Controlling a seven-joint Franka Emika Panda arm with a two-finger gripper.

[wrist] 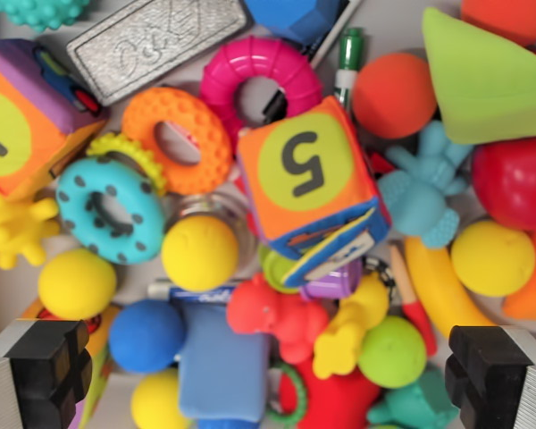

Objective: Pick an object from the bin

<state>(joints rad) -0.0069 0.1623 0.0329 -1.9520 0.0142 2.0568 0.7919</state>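
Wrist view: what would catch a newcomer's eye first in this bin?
The soft cube with a 5 on a green circle sits at the centre, tilted atop the pile. Around it lie bright rings: pink above, orange to its left, and a teal spotted one further left. The claw is open, its black fingers framing the bottom corners.

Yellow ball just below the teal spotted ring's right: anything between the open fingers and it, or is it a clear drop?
Nothing lies over the yellow ball; its top is fully exposed. The gripper is open, fingertips low in the wrist view, over the blue block and red figure. Tight neighbours: teal ring and number cube.
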